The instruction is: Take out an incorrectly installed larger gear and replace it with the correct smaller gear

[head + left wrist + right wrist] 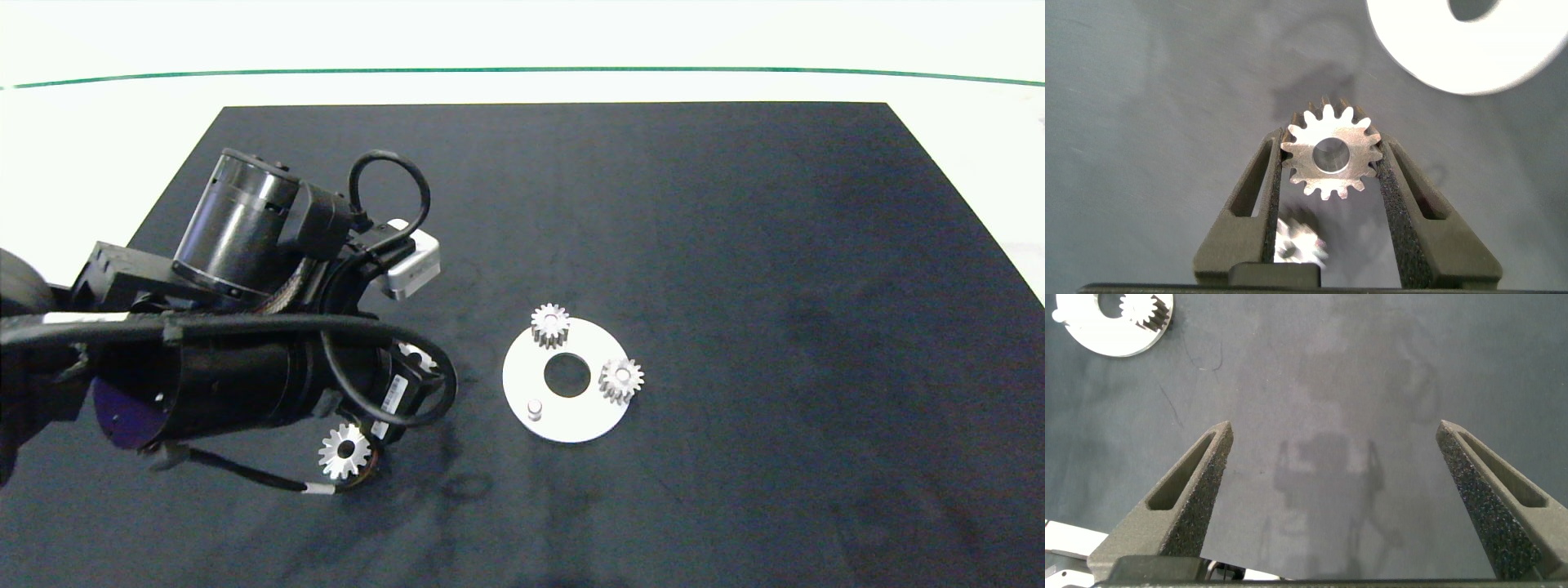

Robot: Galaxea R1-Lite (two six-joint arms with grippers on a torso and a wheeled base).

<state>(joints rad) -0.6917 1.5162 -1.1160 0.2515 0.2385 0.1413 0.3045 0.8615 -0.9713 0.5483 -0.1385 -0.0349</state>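
**Left gripper clamps a gear beside the white disc**

The left gripper (1329, 159) has its two grey fingers (1259, 192) pressed against opposite sides of a silver metal gear with pointed teeth and a round centre hole (1330, 156), held flat between the foam pads. Which of the task's gears this is cannot be told. Its dark arm (229, 359) reaches in low from the left, wrist bent down toward the black mat (735, 245).

Beyond its fingertips lies the white round disc with a centre hole (571, 412), carrying two small silver short-toothed spur gears (550, 324) (620, 380) and one bare peg (535, 407). Beneath the wrist, another silver gear with longer teeth (344, 451) rests on the mat.

The right gripper (1335, 449) hovers over bare mat, fingers spread wide and holding nothing, the disc off to one side.
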